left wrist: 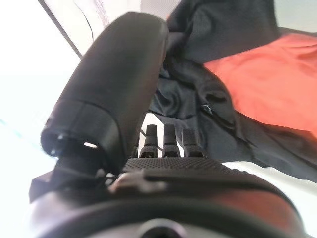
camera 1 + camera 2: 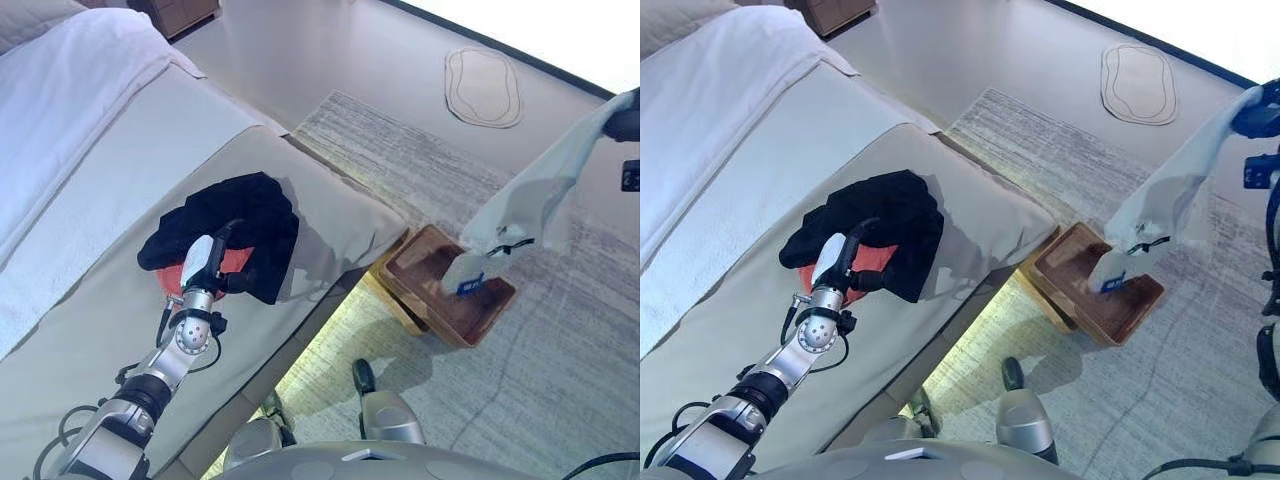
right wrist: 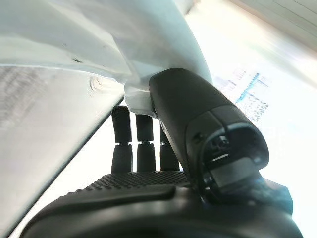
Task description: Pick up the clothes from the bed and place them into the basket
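Right robot hand [image 3: 163, 148] is raised at the right edge of the head views, thumb and fingers pinched on a pale garment [image 2: 530, 200] that hangs above the brown basket [image 2: 450, 290] on the rug [image 2: 420, 160] beside the bed [image 2: 100, 200]. Left robot hand [image 2: 205, 265] is held above the black garment [image 2: 240, 225] with a red piece [image 1: 267, 74] under it, on the bed's near edge; its fingers are seen straight, nothing gripped.

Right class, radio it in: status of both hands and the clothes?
Right hand shut on pale garment, hanging above the basket. Left hand above black-and-red clothes on the bed, fingers straight. Nothing blocking.
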